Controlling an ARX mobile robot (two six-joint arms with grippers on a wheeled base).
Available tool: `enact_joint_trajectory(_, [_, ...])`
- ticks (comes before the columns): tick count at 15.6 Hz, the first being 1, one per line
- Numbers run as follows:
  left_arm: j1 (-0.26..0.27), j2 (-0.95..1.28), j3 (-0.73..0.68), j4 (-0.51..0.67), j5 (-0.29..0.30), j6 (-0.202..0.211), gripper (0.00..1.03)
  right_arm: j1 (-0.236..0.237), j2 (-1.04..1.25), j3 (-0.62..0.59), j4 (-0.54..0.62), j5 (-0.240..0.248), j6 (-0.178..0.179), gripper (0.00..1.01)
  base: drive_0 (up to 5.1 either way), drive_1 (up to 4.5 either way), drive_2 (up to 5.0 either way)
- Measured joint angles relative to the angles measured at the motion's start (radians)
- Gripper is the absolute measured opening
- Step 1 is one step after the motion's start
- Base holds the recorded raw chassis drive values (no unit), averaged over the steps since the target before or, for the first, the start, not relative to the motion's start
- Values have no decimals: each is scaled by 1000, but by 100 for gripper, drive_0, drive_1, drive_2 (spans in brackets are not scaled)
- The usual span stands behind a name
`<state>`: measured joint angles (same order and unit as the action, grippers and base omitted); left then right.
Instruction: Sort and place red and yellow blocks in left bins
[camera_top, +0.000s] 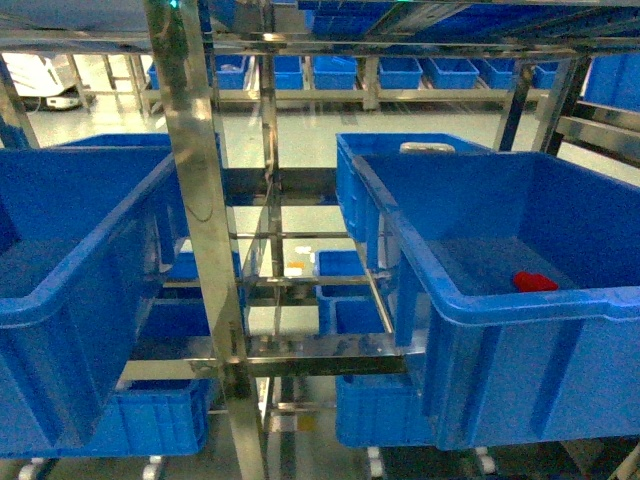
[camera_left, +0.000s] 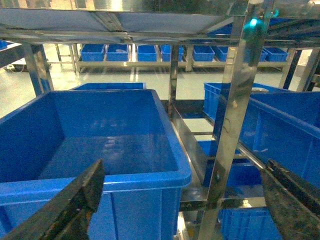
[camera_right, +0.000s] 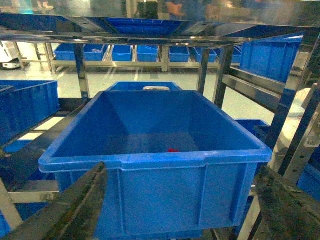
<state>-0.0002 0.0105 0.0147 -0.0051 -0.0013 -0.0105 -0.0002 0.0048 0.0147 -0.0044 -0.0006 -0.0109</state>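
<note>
Right end effector (camera_right: 175, 210) wide, empty; red block (camera_top: 535, 282) in right crate (camera_top: 520, 310): light, slick, grip flat sides.

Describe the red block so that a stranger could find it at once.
Look at the big blue crate on the right of the metal rack. On its floor, near the front wall, lies the red block, the only thing in the crate that is not blue.

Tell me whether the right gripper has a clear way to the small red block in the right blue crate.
Probably yes. The right gripper, open, faces the right blue plastic crate; the small red block lies uncovered on its floor. Only the near rim must be cleared from above.
</note>
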Motion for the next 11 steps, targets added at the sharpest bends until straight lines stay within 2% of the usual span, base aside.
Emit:
enact_joint_trajectory(1, [0, 0, 0, 0, 0, 2, 99, 0, 0, 0, 0, 0, 0, 99, 0, 0, 0])
enact_joint_trajectory(11, [0, 0, 0, 0, 0, 3, 98, 0, 0, 0, 0, 0, 0, 98, 0, 0, 0])
